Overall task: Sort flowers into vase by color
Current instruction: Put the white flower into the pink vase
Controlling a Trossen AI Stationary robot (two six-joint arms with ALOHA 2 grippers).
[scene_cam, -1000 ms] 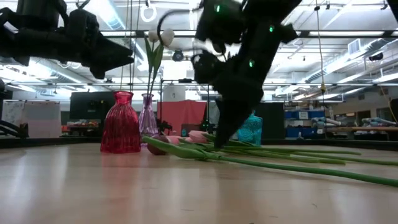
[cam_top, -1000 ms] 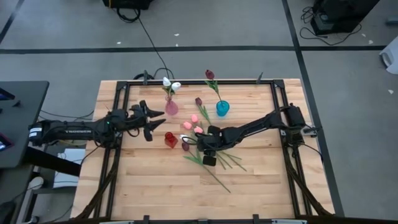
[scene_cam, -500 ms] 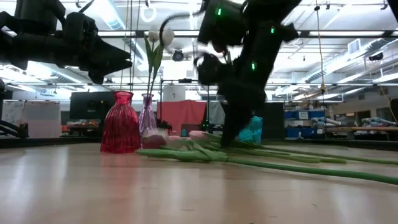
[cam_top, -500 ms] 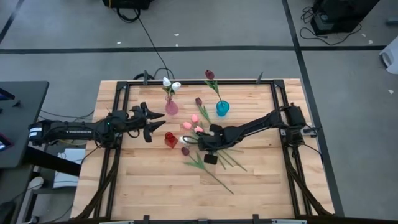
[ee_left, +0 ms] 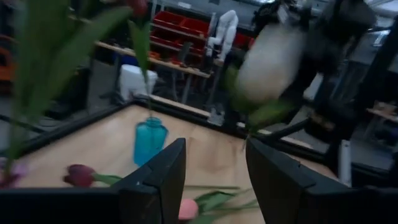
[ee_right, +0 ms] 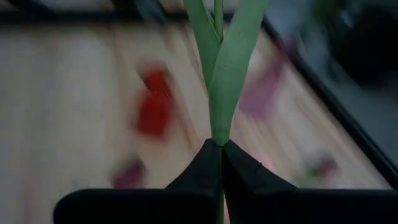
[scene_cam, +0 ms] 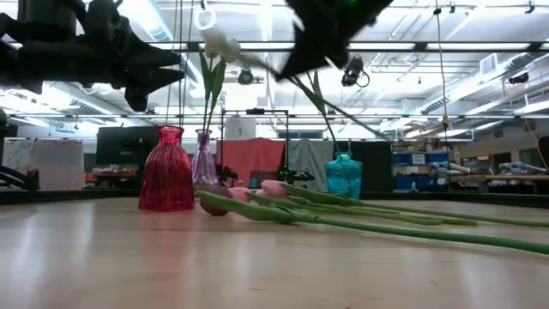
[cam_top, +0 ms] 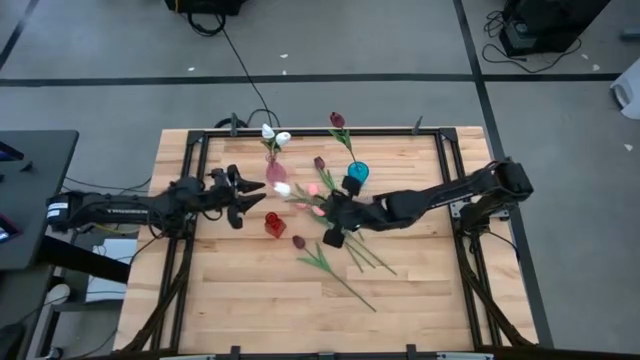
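Holding a white-headed artificial tulip (cam_top: 283, 189) by its thin green stem, my right gripper (ee_right: 219, 155) has its fingers pinched tight on it, lifted clear of the wooden surface (cam_top: 240, 300). The head points away from those fingers toward the pale pink glass vase (cam_top: 275, 173), which already carries white blooms. My left gripper (ee_left: 214, 163) hangs beside the dark red glass vase (cam_top: 274, 225), fingers spread and empty. I judge the risk is the long stem: gripped far from the head, it can sway and knock a vase over. More tulips (scene_cam: 283, 196) lie below my right fingers, and a teal glass vase (scene_cam: 344, 178) stands beyond them.
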